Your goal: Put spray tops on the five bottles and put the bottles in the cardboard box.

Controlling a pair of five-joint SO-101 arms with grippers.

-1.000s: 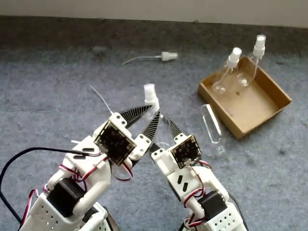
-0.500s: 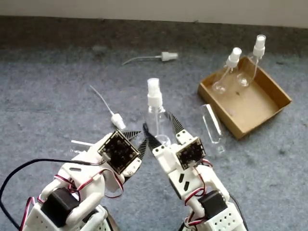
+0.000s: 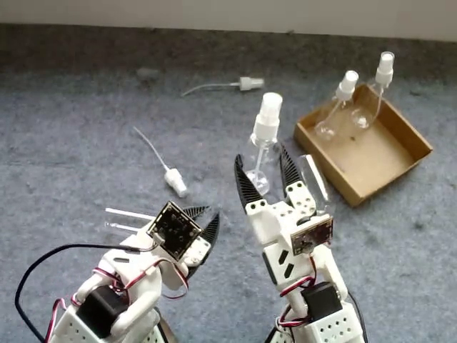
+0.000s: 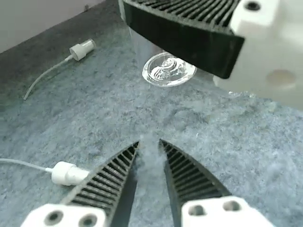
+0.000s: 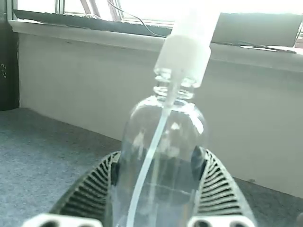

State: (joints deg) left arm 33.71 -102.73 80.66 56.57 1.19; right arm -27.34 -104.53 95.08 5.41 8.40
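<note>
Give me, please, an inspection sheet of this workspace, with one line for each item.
Surface: grey carpet, nothing spilled on it.
Job's things: cardboard box holds two capped bottles; the held bottle has its spray top on; an uncapped bottle lies beside the box; two loose spray tops lie on the carpet.
Clutter: nothing seen.
End effectors: right end effector shut on the held bottle; left end effector shut and empty, low over the carpet.
Cables: black cable loops beside the left arm.
Surroundings: pale wall behind the carpet.
</note>
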